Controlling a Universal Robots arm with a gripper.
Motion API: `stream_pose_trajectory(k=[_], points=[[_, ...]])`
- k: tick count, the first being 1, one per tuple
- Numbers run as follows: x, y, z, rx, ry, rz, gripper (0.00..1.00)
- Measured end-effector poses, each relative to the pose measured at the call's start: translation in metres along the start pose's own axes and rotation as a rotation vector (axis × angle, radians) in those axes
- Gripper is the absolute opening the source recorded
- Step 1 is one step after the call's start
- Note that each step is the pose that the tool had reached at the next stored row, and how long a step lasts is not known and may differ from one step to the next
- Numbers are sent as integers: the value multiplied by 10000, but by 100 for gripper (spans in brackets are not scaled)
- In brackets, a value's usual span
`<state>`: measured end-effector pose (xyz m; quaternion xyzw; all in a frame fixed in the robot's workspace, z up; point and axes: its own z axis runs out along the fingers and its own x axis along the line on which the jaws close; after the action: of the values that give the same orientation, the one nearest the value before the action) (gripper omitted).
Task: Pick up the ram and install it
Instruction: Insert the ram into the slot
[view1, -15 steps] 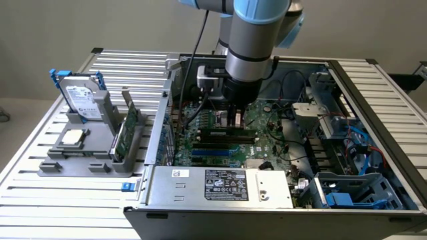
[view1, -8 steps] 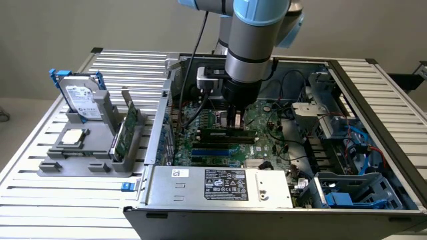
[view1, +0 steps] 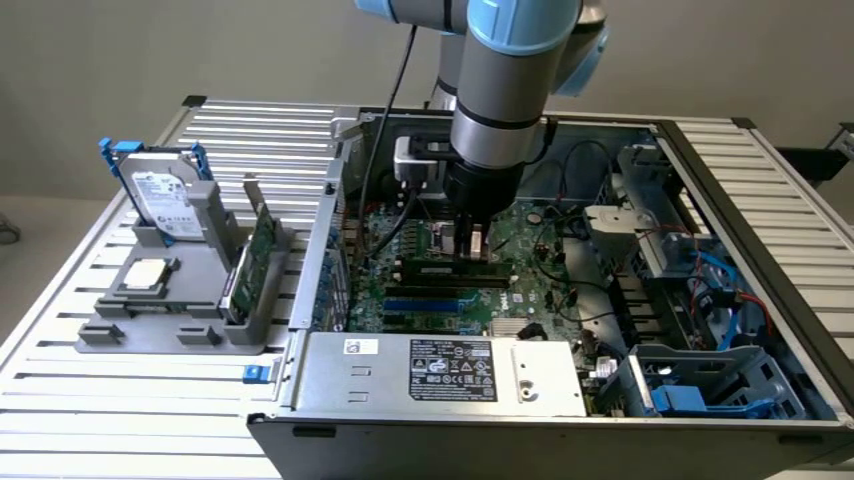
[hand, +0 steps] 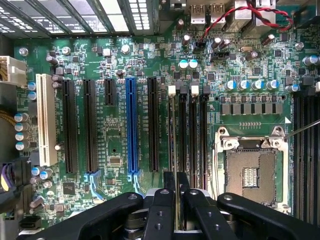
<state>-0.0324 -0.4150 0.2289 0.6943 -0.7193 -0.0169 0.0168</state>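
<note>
Fingers (hand: 161, 212): seen nearest the wrist camera, drawn close together with only a thin dark edge between them. They are judged to be clamped on that edge.
Ram (hand: 176, 181): taken to be that thin edge, gripped edge-on between the pads and held upright over the motherboard (hand: 115, 150). Its green face cannot be made out.
Key relation: the ram's long axis is set parallel to the black memory slots (hand: 183, 130). The held edge is lined up with the slot that ends at a white latch (hand: 172, 90). That slot lies straight ahead of the fingertips, not off to one side. Whether stick and slot are touching cannot be told.
Gripper (view1: 467, 238): seen low inside the open computer case (view1: 320, 280), just above the board, between the blue slot (hand: 131, 125) and the empty CPU socket (hand: 250, 175).
Arm pose: the arm (view1: 501, 90) is held near vertical, with the wrist pointed straight down into the case.
Fixture (view1: 160, 335): stood on the slatted table (view1: 80, 400) at the exterior view's left, well apart from the gripper. The hard drive (view1: 167, 205) and the expansion card (view1: 260, 260) are held in it.
</note>
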Motion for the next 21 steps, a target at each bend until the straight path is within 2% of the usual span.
stream_pose_trajectory(k=[21], points=[[-13, 9, 51, 0, -1, 0, 14]])
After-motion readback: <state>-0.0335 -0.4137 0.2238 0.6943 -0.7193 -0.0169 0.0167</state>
